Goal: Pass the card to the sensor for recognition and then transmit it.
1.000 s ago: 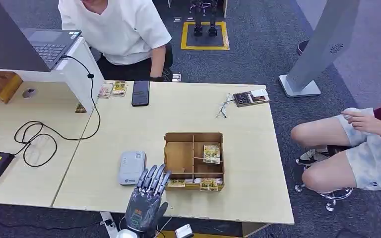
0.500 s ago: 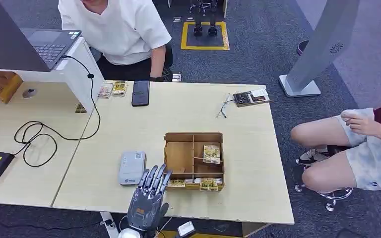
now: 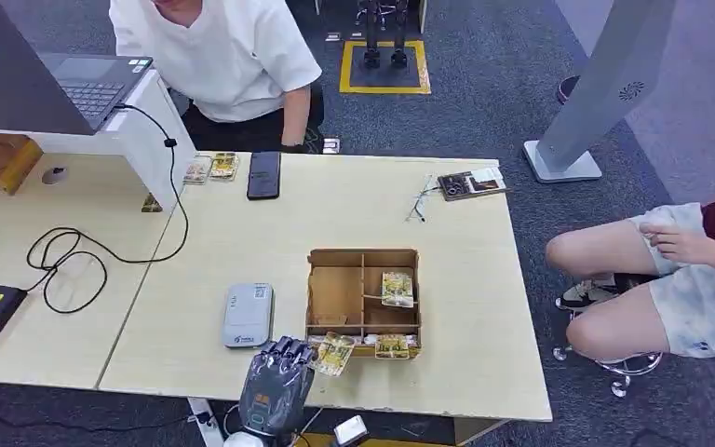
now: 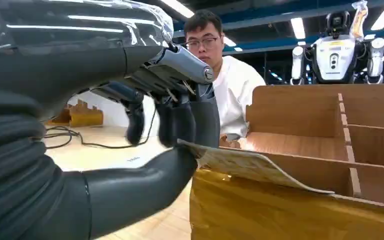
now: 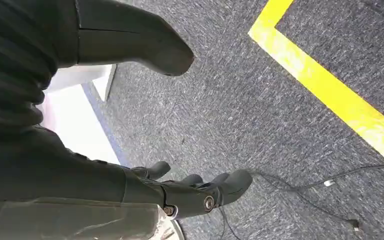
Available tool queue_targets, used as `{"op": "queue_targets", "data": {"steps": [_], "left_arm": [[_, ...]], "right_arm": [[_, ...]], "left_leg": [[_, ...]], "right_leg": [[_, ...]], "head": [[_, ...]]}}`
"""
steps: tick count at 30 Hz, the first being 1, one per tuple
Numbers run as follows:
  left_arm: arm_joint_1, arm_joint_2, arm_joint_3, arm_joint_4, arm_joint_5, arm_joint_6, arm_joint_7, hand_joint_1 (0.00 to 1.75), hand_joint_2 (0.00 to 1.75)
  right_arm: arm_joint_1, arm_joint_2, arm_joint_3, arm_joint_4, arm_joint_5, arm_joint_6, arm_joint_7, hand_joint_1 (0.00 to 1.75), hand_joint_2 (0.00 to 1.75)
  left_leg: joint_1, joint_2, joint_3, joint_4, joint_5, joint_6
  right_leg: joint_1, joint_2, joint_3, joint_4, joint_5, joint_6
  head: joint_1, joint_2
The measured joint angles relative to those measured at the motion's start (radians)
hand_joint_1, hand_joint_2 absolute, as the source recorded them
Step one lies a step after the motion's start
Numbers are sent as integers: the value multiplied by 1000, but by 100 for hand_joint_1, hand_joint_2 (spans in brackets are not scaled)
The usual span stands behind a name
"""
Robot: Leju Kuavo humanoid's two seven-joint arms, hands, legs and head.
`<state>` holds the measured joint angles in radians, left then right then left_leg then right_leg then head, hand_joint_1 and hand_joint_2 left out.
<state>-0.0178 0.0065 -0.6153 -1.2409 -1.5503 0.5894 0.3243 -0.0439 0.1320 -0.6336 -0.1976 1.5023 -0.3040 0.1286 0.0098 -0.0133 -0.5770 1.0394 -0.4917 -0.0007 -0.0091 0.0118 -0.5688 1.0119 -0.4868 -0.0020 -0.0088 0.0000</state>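
The left robot hand (image 3: 277,374) is at the near edge of the surface (image 3: 242,242). Its fingers (image 4: 180,120) are curled down and its thumb (image 4: 135,187) comes up from below. Between them it pinches one card (image 3: 334,354) by its edge. In the left wrist view the card (image 4: 245,165) sticks out flat from the robot hand, over the front wall of the box.

The box (image 3: 363,300) is brown cardboard with little rooms inside. It sits just to the right of the left robot hand. More cards lie in it: one (image 3: 397,288) in a room on the far side, and one (image 3: 392,346) in the front row, just past the held card.

The sensor (image 3: 248,315) is a small grey flat thing. It lies on the surface just ahead of the left robot hand, a bit to its left, beside the box.

The right robot hand (image 5: 200,190) hangs over the grey carpet (image 5: 260,125). Its fingers are spread apart and it holds nothing. A yellow line (image 5: 330,95) is on the carpet near it.

Far ahead of the left robot hand, a person in a white shirt (image 3: 214,56) stands at the other side of the surface. A black phone (image 3: 263,174) lies there too. Another person (image 3: 670,270) sits well off to the right.
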Motion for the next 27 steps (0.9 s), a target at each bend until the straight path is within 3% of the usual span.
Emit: {"op": "queue_targets", "data": {"steps": [21, 27], "left_arm": [[17, 5, 11, 0, 3, -23, 0, 175, 175], [36, 5, 11, -2, 26, 49, 9, 175, 175]], "right_arm": [[1, 0, -18, 0, -2, -3, 0, 0, 175], [2, 0, -21, 0, -5, -3, 0, 0, 175]], "left_leg": [[0, 0, 0, 0, 0, 0], [0, 0, 0, 0, 0, 0]], "right_leg": [[0, 0, 0, 0, 0, 0], [0, 0, 0, 0, 0, 0]], "head": [[0, 0], [0, 0]]}}
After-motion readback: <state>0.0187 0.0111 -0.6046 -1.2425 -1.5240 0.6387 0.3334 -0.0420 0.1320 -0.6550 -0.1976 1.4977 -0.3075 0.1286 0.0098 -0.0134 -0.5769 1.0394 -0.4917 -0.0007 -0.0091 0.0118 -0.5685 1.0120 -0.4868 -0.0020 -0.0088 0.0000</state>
